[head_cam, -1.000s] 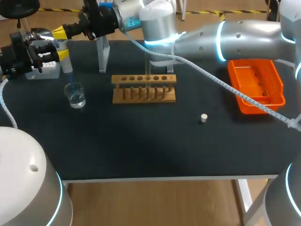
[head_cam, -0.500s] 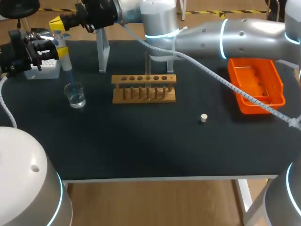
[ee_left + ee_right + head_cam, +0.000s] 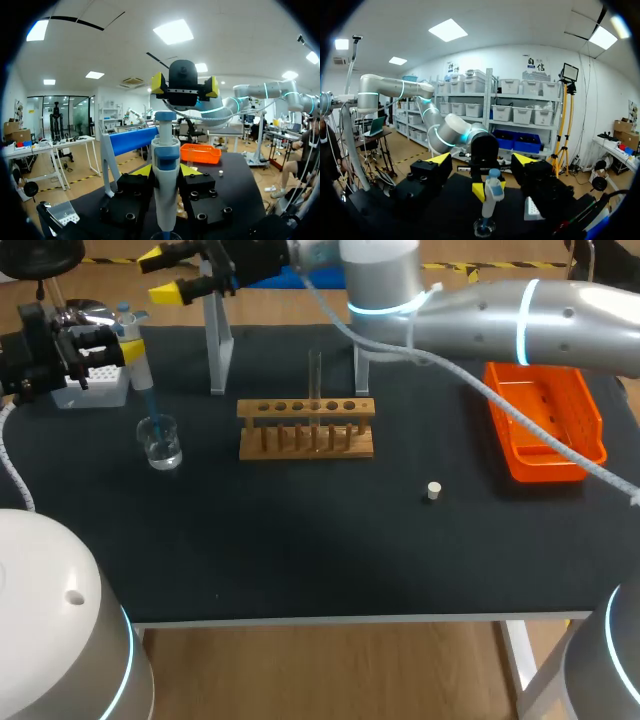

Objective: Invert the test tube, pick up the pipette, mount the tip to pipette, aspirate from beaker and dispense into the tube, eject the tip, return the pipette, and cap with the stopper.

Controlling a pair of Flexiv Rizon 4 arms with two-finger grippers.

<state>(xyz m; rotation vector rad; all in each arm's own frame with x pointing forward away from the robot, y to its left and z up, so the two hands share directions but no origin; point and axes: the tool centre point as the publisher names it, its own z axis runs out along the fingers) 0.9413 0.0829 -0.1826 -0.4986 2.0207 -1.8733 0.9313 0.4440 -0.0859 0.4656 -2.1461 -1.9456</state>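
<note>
My left gripper (image 3: 126,350) at the table's far left is shut on the white and blue pipette (image 3: 139,372), held upright. Its blue tip (image 3: 149,405) dips into the glass beaker (image 3: 160,442). In the left wrist view the pipette (image 3: 166,190) stands between my yellow fingertips (image 3: 142,170). My right gripper (image 3: 161,272) hangs open behind and above the pipette, apart from it; it faces the left wrist camera as the right gripper (image 3: 184,86). The right wrist view has the pipette (image 3: 490,192) and beaker (image 3: 484,228) ahead of its open gripper (image 3: 481,160). A test tube (image 3: 315,375) stands upright in the wooden rack (image 3: 307,445). The white stopper (image 3: 433,491) lies on the mat.
A white tip box (image 3: 96,388) sits by the left gripper. A grey pipette stand (image 3: 217,345) rises behind the rack. An orange tray (image 3: 546,422) lies at the right. The right arm spans the table's back edge.
My right gripper, shut at the pipette's top a second ago, has drawn back and up and its fingers have spread. The left gripper and pipette have kept still.
</note>
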